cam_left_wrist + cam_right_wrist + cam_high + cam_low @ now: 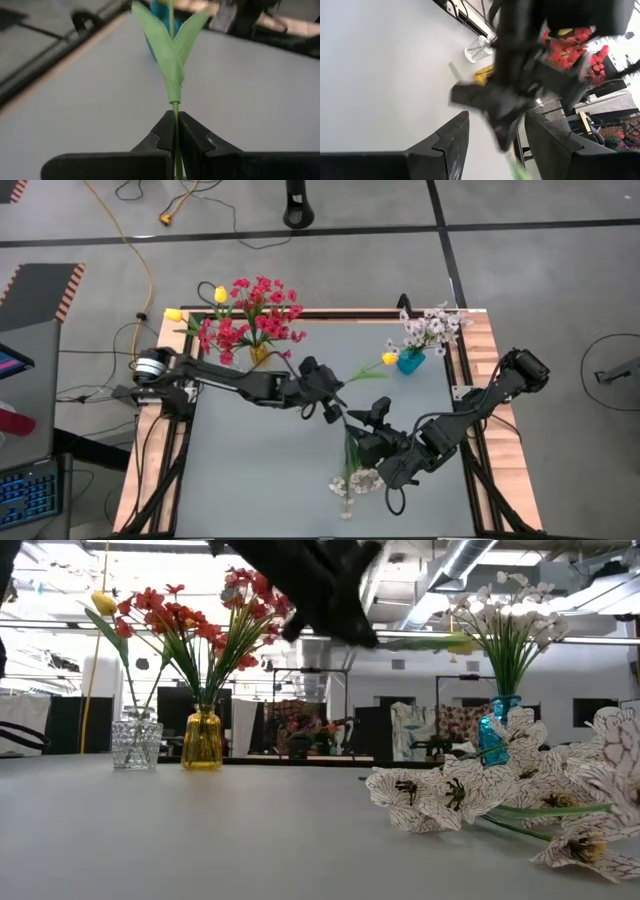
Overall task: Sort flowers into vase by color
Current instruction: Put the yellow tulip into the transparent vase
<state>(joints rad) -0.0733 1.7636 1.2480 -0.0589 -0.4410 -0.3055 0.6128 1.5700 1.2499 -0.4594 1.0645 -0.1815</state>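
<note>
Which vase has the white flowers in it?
The blue vase at the table's back right corner holds the white flowers. The yellow vase holds red ones, and the clear glass vase holds a yellow bud.

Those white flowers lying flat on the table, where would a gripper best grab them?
Probably by the green stems, from above, fingers straddling them: the white flowers lie flat, and the thin stems fit between fingers better than the wide, soft blossoms.

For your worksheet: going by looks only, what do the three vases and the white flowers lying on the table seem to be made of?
Clear vase: colourless cut glass, faceted, see-through.
Yellow vase: tinted glass, glossy, stems visible inside.
Blue vase: probably teal glass, translucent sheen.
White flowers: likely fabric, matte petals with printed dark veins.
</note>
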